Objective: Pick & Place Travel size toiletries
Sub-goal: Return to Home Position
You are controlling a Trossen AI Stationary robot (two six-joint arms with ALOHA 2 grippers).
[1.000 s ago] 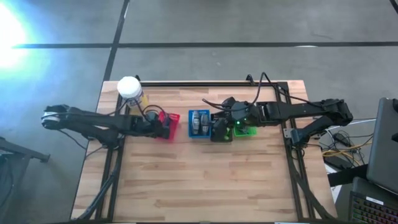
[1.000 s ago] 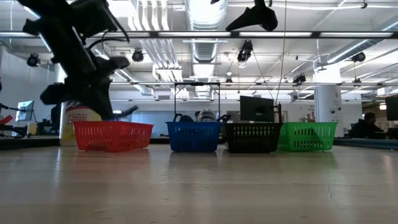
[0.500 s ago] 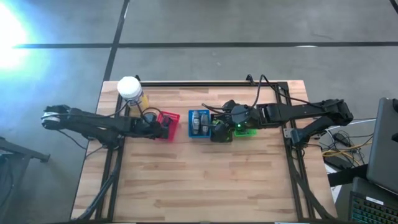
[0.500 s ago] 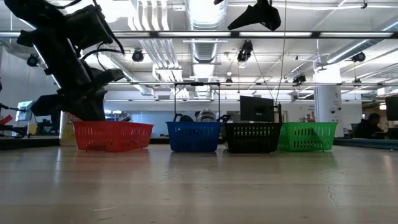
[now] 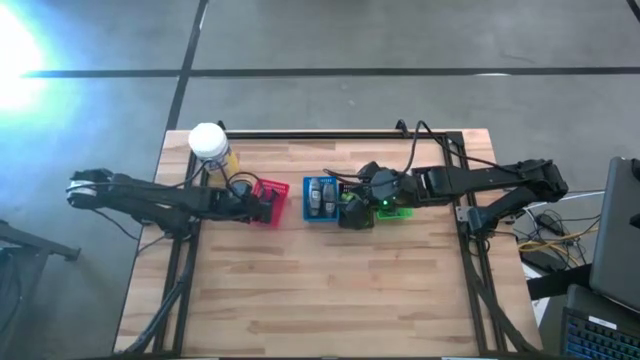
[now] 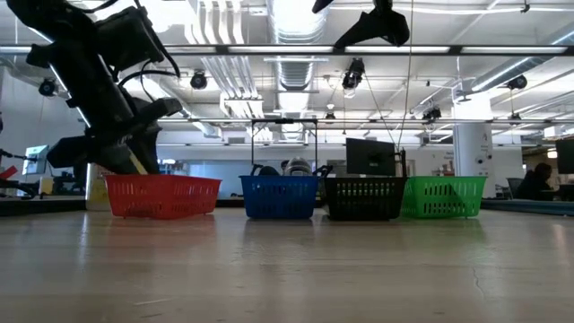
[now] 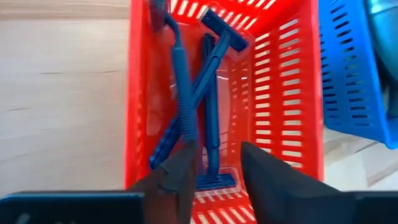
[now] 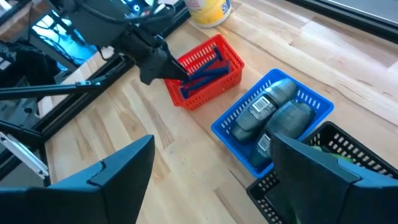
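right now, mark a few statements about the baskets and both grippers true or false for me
1. The red basket holds blue razors. True.
2. The blue basket is empty. False: grey bottles lie in it.
3. The left gripper is shut on a razor. False: it is open over the red basket, holding nothing.
4. The right gripper is open. True.
5. The yellow jar sits in the red basket. False: it stands on the table, outside the baskets.

Razors (image 7: 212,118) in leftmost basket (image 7: 134,124)
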